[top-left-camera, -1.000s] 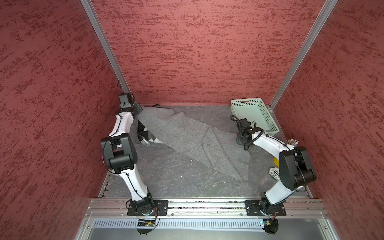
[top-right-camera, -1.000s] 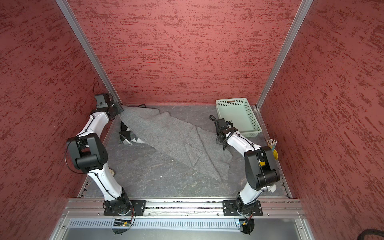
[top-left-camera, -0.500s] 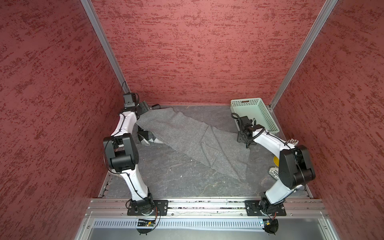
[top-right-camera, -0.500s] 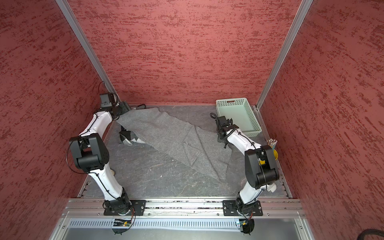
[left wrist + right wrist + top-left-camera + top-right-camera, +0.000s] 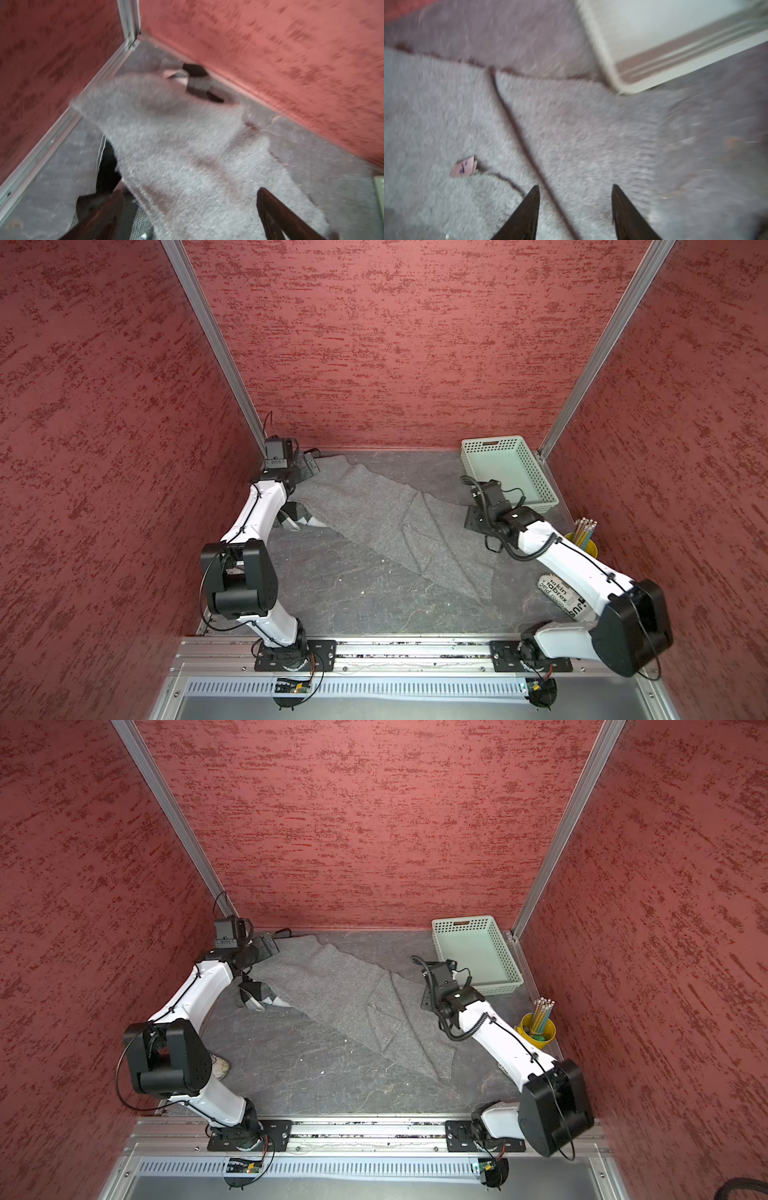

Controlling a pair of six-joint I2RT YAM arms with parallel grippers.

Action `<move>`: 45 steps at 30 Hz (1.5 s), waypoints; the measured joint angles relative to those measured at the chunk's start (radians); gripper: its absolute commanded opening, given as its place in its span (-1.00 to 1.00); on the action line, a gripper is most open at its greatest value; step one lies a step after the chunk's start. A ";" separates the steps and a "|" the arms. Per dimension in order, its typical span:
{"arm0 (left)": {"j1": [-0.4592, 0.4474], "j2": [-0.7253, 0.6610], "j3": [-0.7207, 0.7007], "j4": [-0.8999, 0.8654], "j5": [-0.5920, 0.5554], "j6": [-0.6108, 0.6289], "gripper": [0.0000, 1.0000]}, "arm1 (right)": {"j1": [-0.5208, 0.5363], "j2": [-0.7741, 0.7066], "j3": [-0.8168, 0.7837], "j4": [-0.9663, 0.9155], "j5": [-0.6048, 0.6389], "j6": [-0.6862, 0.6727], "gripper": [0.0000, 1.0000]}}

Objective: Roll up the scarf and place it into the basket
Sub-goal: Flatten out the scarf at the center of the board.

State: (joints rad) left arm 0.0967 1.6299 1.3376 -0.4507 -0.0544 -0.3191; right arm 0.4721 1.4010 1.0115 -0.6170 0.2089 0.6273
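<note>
Currently the left gripper (image 5: pixel 190 192) is seen spread wide with nothing pinched. In the left wrist view its dark fingers (image 5: pixel 99 216) frame the lower edge, and the scarf (image 5: pixel 386 522) lies loose beneath and beyond them. The right gripper (image 5: pixel 575 186) is likewise parted and clamped on nothing, held just over the cloth with a fold line running up between its tips. In both top views the scarf is laid flat and unrolled, a long diagonal band from the upper-left floor corner down to lower right of centre. One arm is stationed at the upper-left end and one at the right edge, presumably so the strip can be squared up and a roll started. A patterned black-and-white cloth item (image 5: pixel 297 518) is partly covered by the scarf's left edge, so a snag is judged possible if rolling is begun there. The basket (image 5: pixel 534 472) is parked empty at upper right by the back wall, just beside the right gripper, so only a short carry is expected. A yellow pencil cup (image 5: pixel 536 1029) is set at the right wall, apart from the cloth.
</note>
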 measured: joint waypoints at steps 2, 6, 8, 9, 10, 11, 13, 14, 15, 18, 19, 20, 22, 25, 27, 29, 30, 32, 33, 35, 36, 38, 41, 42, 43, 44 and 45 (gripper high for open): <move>0.014 0.000 -0.027 -0.005 0.001 -0.008 0.99 | 0.038 0.084 -0.008 0.041 -0.047 0.019 -0.02; 0.045 -0.002 -0.047 -0.002 0.008 -0.018 0.99 | 0.066 0.199 -0.013 0.117 -0.114 0.042 -0.09; 0.058 -0.003 -0.051 0.000 0.011 -0.023 0.99 | 0.077 0.228 -0.013 0.150 -0.142 0.049 -0.15; 0.063 -0.005 -0.053 0.001 0.012 -0.025 0.99 | 0.082 0.237 -0.012 0.162 -0.153 0.051 -0.17; 0.067 -0.007 -0.055 0.002 0.014 -0.025 0.99 | 0.085 0.248 -0.011 0.174 -0.164 0.054 -0.19; 0.070 -0.010 -0.057 0.002 0.016 -0.026 0.99 | 0.090 0.258 -0.010 0.183 -0.172 0.057 -0.20; 0.072 -0.014 -0.059 0.003 0.022 -0.028 0.99 | 0.100 0.273 -0.010 0.196 -0.185 0.062 -0.20; 0.072 -0.015 -0.059 0.003 0.023 -0.029 0.99 | 0.106 0.278 -0.010 0.199 -0.191 0.065 -0.20; 0.072 -0.016 -0.059 0.004 0.024 -0.029 0.99 | 0.111 0.281 -0.010 0.201 -0.194 0.066 -0.20; 0.073 -0.016 -0.059 0.005 0.027 -0.030 0.99 | 0.130 0.280 -0.010 0.201 -0.203 0.073 -0.20; 0.073 -0.016 -0.059 0.006 0.027 -0.031 0.99 | 0.135 0.280 -0.010 0.201 -0.204 0.073 -0.20; 0.073 -0.016 -0.060 0.006 0.027 -0.032 0.99 | 0.140 0.280 -0.010 0.200 -0.205 0.074 -0.21; 0.073 -0.016 -0.063 0.010 0.027 -0.032 0.99 | 0.147 0.280 -0.010 0.200 -0.205 0.077 -0.24; 0.073 -0.016 -0.069 0.010 0.027 -0.033 0.99 | 0.155 0.280 -0.010 0.200 -0.206 0.082 -0.29; 0.073 -0.016 -0.072 0.010 0.028 -0.033 0.99 | 0.157 0.280 -0.010 0.200 -0.206 0.086 -0.32; 0.074 -0.016 -0.074 0.010 0.028 -0.034 0.99 | 0.157 0.280 -0.010 0.200 -0.206 0.091 -0.34; 0.074 -0.016 -0.074 0.011 0.028 -0.034 0.99 | 0.157 0.280 -0.010 0.200 -0.206 0.092 -0.33; 0.074 -0.016 -0.074 0.011 0.028 -0.034 0.99 | 0.157 0.280 -0.010 0.200 -0.205 0.095 -0.33; 0.074 -0.016 -0.074 0.011 0.029 -0.035 0.99 | 0.157 0.280 -0.010 0.200 -0.205 0.097 -0.30; 0.074 -0.016 -0.074 0.012 0.029 -0.036 0.99 | 0.157 0.281 -0.010 0.198 -0.202 0.099 -0.26; 0.074 -0.016 -0.074 0.013 0.029 -0.036 0.99 | 0.157 0.281 -0.010 0.196 -0.200 0.100 -0.25; 0.074 -0.016 -0.074 0.015 0.030 -0.036 0.99 | 0.157 0.283 -0.010 0.194 -0.194 0.103 -0.25; 0.074 -0.016 -0.074 0.018 0.030 -0.036 0.99 | 0.157 0.288 -0.011 0.193 -0.189 0.103 -0.26; 0.074 -0.016 -0.074 0.018 0.030 -0.037 0.99 | 0.157 0.289 -0.011 0.194 -0.188 0.103 -0.26; 0.074 -0.016 -0.074 0.018 0.030 -0.037 0.99 | 0.158 0.290 -0.011 0.195 -0.188 0.103 -0.26; 0.074 -0.016 -0.074 0.018 0.030 -0.038 0.99 | 0.159 0.292 -0.013 0.196 -0.189 0.104 -0.27; 0.074 -0.016 -0.074 0.018 0.030 -0.040 0.99 | 0.159 0.294 -0.014 0.198 -0.190 0.105 -0.30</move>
State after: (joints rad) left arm 0.1703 1.6138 1.2636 -0.4328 -0.0242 -0.3595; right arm 0.6315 1.6947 0.9974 -0.4191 0.0193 0.7319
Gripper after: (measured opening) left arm 0.996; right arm 0.367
